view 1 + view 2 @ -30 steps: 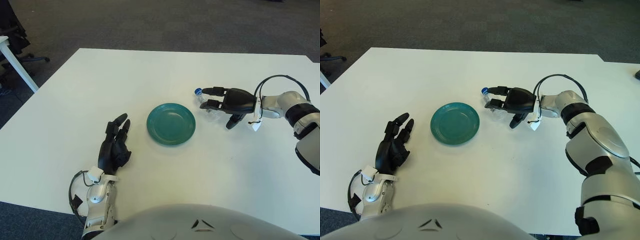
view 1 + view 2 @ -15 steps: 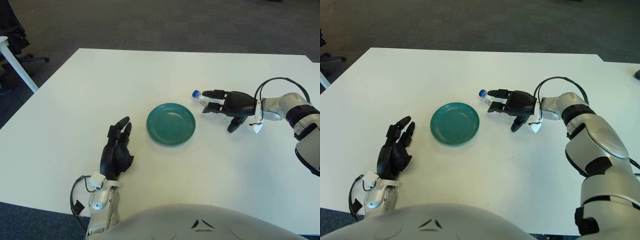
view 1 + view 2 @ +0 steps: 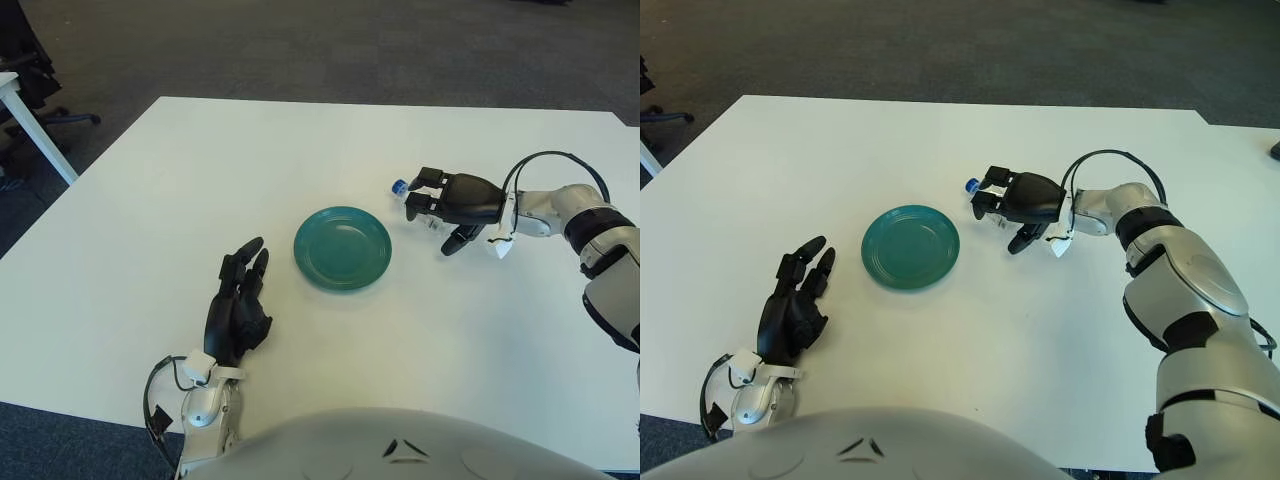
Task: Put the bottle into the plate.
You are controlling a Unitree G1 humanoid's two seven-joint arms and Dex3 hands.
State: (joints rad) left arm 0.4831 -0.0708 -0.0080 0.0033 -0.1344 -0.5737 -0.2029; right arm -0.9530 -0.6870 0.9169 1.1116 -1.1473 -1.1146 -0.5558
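A small clear bottle with a blue cap lies on the white table just right of the teal plate, cap pointing left toward the plate. My right hand covers the bottle's body. Its fingers curl down over it and the thumb reaches under on the near side, so only the cap and a bit of the neck show. The plate holds nothing. My left hand shows at the lower left of the plate, fingers stretched out and holding nothing.
The white table spreads wide around the plate. A cable loops over my right wrist, and a white tag hangs below it. Dark carpet and an office chair base lie beyond the far left edge.
My right hand's fingers went from stretched along the bottle to curled down around it, and the blue cap shifted slightly. My left hand shifted only slightly near the front edge.
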